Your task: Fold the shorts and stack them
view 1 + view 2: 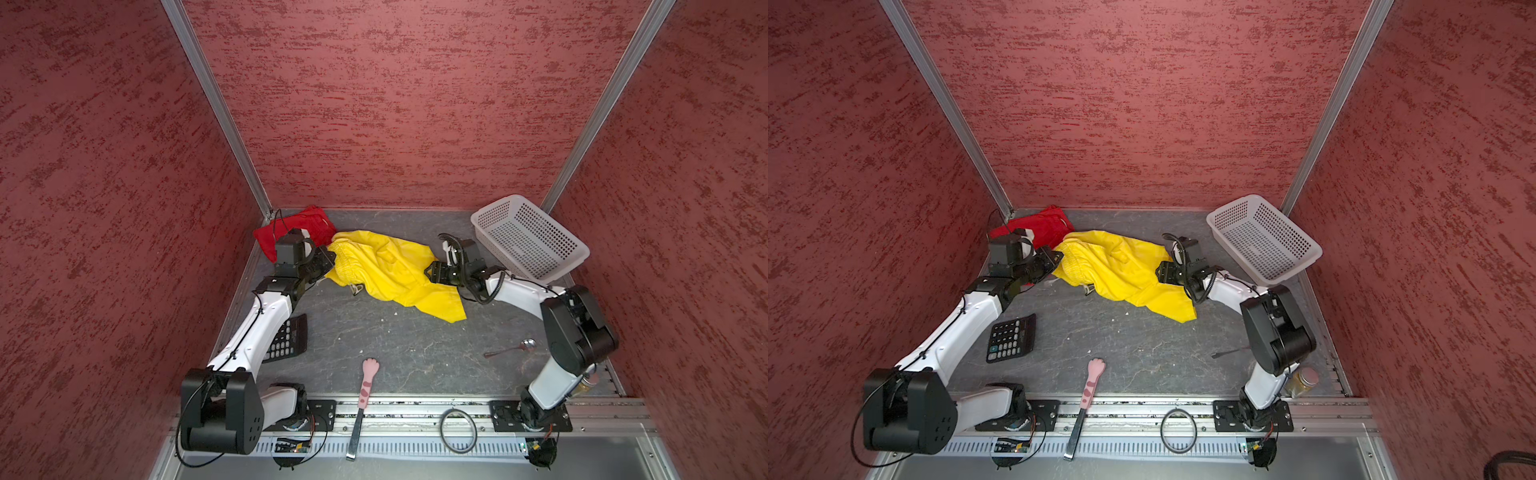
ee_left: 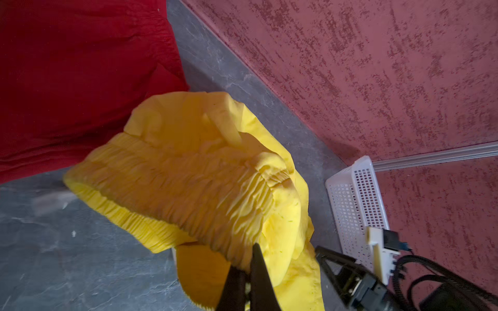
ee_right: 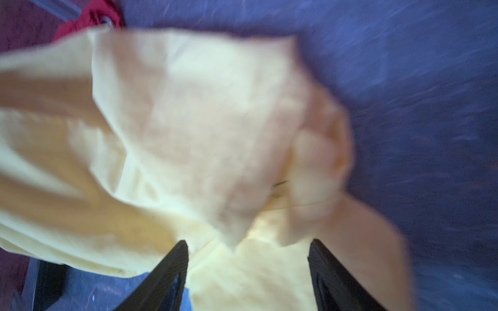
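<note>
Left gripper (image 2: 252,259): jaws are clenching on the gathered elastic waistband of the yellow shorts (image 1: 390,266), pinching it at one end.
Right gripper (image 3: 248,242): jaws are standing apart, released, over the leg end of the same pair. This wrist view is blurring badly, so the cloth seems to be lying between them unpinched, though contact cannot be told.
Yellow shorts: lying crumpled across the back middle of the tabletop (image 1: 395,345), with the waistband pointing toward the left arm and one leg trailing toward the front right.
Red shorts (image 1: 299,226): lying fairly flat in the back left corner, partly hidden behind the left arm and just beside the yellow waistband.
White basket (image 1: 528,237): sitting in the back right corner, near the right arm and well apart from the red pair.
Step in hand: judging by the one secured end, the arms are taking hold of the yellow pair to spread it before folding.
Next move: calling for the right jaws to be closing on a leg hem, so both arms can be drawing the thin cloth taut and flat. A shallow pinch is risking a slip or a bunched layer.
</note>
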